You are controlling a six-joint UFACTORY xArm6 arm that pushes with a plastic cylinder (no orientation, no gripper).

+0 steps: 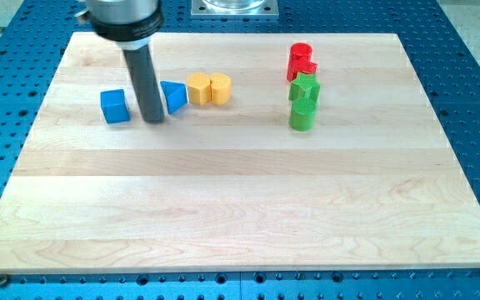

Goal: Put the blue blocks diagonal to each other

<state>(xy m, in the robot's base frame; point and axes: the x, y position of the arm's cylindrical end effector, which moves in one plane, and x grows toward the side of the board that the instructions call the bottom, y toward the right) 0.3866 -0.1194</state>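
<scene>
Since front of pale wooden board bare, nothing to bump there. Further back, my tip down on wood between blue cube block and blue wedge-shaped block, close to both; no jaws, just bare rod. Blues side by side in row, not yet diagonal. Risk: sideways shove sends wedge into yellow blocks just beside. Farther right, green blocks, red blocks, well apart, likely safe.
</scene>
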